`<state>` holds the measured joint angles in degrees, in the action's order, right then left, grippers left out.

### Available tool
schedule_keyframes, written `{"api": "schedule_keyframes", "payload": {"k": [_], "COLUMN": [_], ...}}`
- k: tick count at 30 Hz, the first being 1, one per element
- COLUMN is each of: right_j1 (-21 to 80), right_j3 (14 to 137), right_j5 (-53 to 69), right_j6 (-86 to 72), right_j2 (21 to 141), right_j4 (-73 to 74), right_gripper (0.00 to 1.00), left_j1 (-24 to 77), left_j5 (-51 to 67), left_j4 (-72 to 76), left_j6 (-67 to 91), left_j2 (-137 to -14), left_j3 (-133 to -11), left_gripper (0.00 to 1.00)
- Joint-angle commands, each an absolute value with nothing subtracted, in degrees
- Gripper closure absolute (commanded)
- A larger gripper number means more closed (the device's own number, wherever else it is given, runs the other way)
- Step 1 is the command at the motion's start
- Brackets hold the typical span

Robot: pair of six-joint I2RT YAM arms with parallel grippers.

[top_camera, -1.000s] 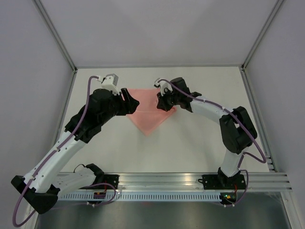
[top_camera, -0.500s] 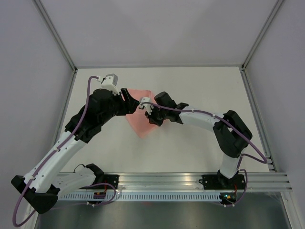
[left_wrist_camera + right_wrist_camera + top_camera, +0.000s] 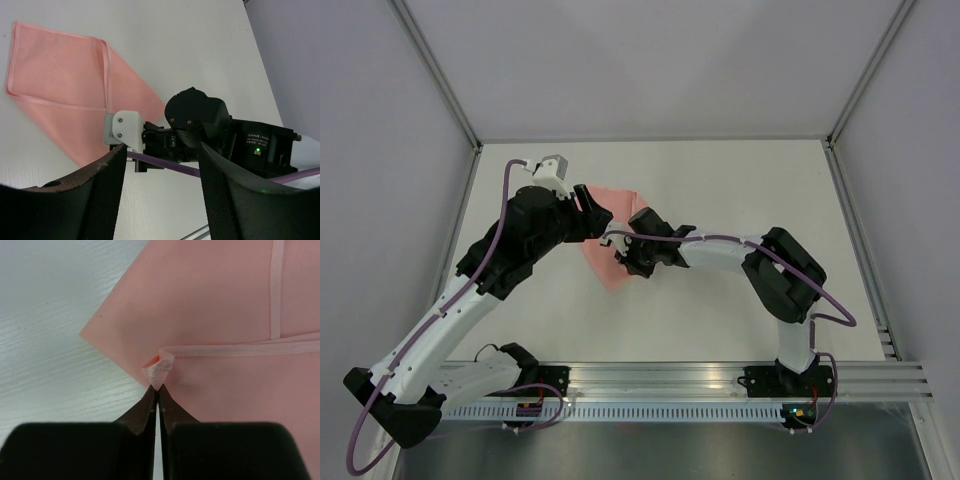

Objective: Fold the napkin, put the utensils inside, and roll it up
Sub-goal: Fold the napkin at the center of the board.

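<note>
The pale pink napkin [image 3: 607,270] lies on the white table between both arms, partly folded over itself, with a hemmed edge [image 3: 250,349] lying across its lower layer. My right gripper [image 3: 157,392] is shut on one small curled corner of the napkin [image 3: 160,367], low over the sheet; in the top view it [image 3: 632,258] sits at the napkin's near right edge. My left gripper [image 3: 595,218] hovers at the napkin's left side, open, with nothing between its fingers [image 3: 100,195]. The napkin [image 3: 60,80] spreads out ahead of it. The utensils are out of view.
The right arm's wrist and purple cable [image 3: 195,120] cross right in front of the left gripper. A metal rail [image 3: 670,378] runs along the near table edge. Grey walls [image 3: 400,150] enclose the left, back and right.
The right gripper has carried the napkin's right corner mostly toward the near table edge, folding it over and narrowing the visible pink shape. The left arm has stayed still.
</note>
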<state>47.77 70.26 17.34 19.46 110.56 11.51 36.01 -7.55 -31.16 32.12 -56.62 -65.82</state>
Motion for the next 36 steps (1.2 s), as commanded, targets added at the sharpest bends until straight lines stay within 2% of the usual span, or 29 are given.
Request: {"api": "schedule_keyframes", "payload": {"k": [1, 3, 11, 15, 25, 27, 29, 36], "right_j1": [48.3, 48.4, 49.4, 49.6, 49.4, 48.0, 46.0, 38.9], "right_j3": [74.4, 75.6, 79.9, 82.4, 85.8, 87.5, 88.9, 89.6], "right_j5": [17.3, 17.5, 19.7, 21.3, 24.0, 26.3, 27.5, 29.4], "right_j6": [18.3, 18.0, 16.3, 14.9, 11.6, 10.1, 9.0, 5.6], "right_j2": [111.9, 112.8, 115.3, 117.2, 117.3, 117.2, 117.2, 113.8], "right_j4": [10.3, 10.9, 12.9, 14.1, 18.1, 18.8, 20.6, 21.7], "right_gripper": [0.92, 0.92, 0.74, 0.73, 0.60, 0.53, 0.49, 0.44], "left_j1": [35.9, 36.0, 36.0, 36.0, 36.0, 35.9, 35.9, 36.0], "left_j5": [-7.7, -7.5, -6.7, -6.0, -5.0, -5.1, -5.4, -8.4], "left_j4": [-30.5, -30.4, -30.1, -30.1, -30.1, -30.0, -29.8, -28.5], "left_j6": [33.8, 33.8, 33.5, 33.4, 33.4, 33.8, 34.4, 37.0], "left_j2": [-56.2, -56.4, -56.5, -56.5, -55.9, -55.5, -55.3, -54.6], "left_j3": [-65.5, -65.3, -65.2, -65.4, -66.0, -65.9, -65.7, -64.0], "left_gripper": [0.36, 0.36, 0.36, 0.35, 0.35, 0.35, 0.35, 0.32]}}
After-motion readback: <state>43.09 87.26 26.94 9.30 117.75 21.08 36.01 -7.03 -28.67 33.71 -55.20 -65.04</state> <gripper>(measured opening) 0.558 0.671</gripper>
